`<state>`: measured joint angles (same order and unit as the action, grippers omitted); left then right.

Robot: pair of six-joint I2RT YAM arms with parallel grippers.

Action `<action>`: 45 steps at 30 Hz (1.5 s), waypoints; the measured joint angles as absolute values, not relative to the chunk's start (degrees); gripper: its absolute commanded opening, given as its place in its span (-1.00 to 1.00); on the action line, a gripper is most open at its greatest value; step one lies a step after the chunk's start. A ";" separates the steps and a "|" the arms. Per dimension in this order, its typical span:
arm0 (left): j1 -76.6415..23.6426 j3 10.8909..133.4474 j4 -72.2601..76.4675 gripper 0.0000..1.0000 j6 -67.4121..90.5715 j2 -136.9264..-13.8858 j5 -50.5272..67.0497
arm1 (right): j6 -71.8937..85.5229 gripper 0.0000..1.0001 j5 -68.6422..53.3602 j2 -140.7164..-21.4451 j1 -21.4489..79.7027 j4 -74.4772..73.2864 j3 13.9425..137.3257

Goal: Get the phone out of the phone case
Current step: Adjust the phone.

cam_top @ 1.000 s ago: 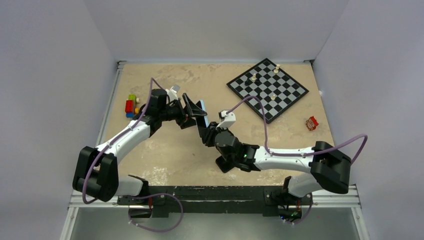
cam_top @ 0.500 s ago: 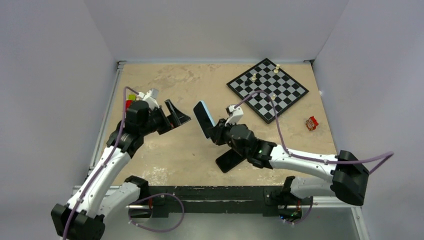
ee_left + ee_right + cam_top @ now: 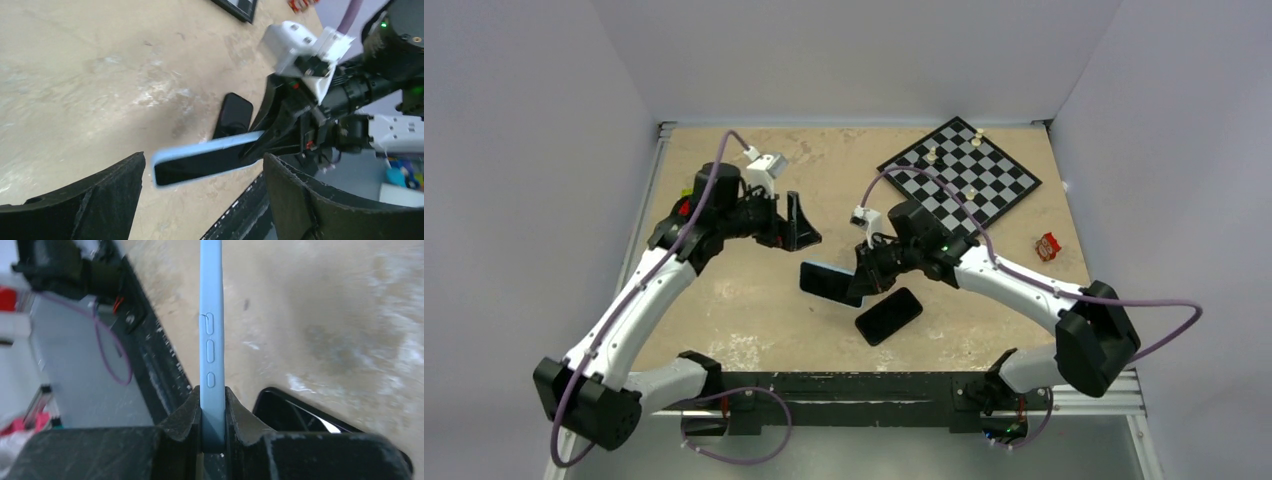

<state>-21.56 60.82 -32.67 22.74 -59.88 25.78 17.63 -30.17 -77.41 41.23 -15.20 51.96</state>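
Note:
The black phone (image 3: 889,315) lies flat on the tan table, bare and apart from the case. My right gripper (image 3: 864,275) is shut on one end of the light-blue phone case (image 3: 824,282), which hangs low just left of the phone. In the right wrist view the case's edge (image 3: 212,340) with its buttons runs up from the clamped jaws, and the phone (image 3: 310,425) lies to the right. My left gripper (image 3: 799,225) stands open, up and left of the case. In its own view, the case (image 3: 200,162) shows a dark inside between the spread fingers (image 3: 100,200).
A chessboard (image 3: 959,178) with a few pieces sits at the back right. A small red item (image 3: 1047,246) lies near the right edge. Coloured bricks (image 3: 686,205) are partly hidden behind the left arm. The black base rail (image 3: 854,385) runs along the near edge.
My left gripper let go of the case, drew back left, then came back toward the centre, open. My right gripper swung the case from upright down to beside the phone.

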 measured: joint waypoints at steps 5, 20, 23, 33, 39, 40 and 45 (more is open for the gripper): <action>-24.75 65.04 -35.59 0.57 15.33 -71.24 35.81 | 12.60 -1.00 -43.18 -80.47 42.24 -15.99 52.97; -31.27 59.24 -36.49 -0.20 8.27 -70.65 52.40 | 3.95 -1.00 -56.84 -80.29 42.19 -16.82 53.78; -32.05 59.24 -37.04 -0.23 7.42 -71.40 53.41 | 2.90 -1.00 -58.02 -80.29 42.19 -17.54 54.46; -34.28 59.24 -37.78 -0.87 6.11 -72.12 54.78 | -0.45 -1.00 -59.88 -80.29 42.19 -20.23 57.41; -34.68 58.87 -36.34 -1.00 4.82 -70.50 55.27 | -0.10 -0.84 -60.80 -79.50 41.98 -20.14 57.41; -34.70 58.43 -35.53 -1.00 5.08 -69.63 55.07 | 0.47 -0.62 -60.31 -78.98 42.00 -19.88 57.39; -34.76 55.83 -32.18 -1.00 8.49 -63.05 49.54 | 5.50 0.28 -57.14 -73.69 41.10 -13.78 54.65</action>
<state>-34.76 55.83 -32.18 8.49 -63.05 49.54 5.50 -57.14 -73.69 41.10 -13.78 54.65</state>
